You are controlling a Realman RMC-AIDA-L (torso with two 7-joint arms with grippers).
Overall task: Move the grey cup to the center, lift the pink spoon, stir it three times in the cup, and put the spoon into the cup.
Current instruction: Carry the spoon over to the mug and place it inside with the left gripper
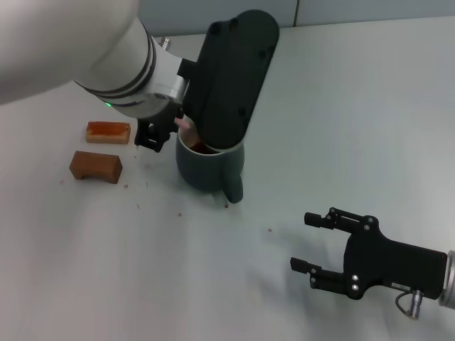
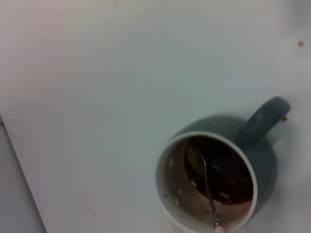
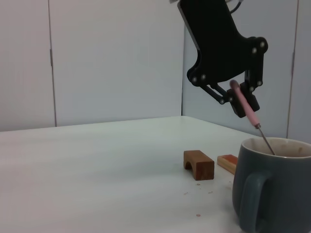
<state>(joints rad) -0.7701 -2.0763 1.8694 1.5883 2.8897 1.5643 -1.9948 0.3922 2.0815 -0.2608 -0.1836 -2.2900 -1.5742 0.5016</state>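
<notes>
Head view: high, facing forward and down over the table (image 1: 341, 106). Left wrist view: close, straight down into the grey cup (image 2: 265, 170). Right wrist view: low, level, farther off. All three share the cup beneath the left gripper (image 3: 238, 99).

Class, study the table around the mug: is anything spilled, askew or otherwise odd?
Small brown specks dot the white table around the grey cup, like crumbs or splashes. Brown stains streak the cup's cream inside. The pink spoon, held tilted by the left gripper, dips in. The right gripper rests open nearby.
</notes>
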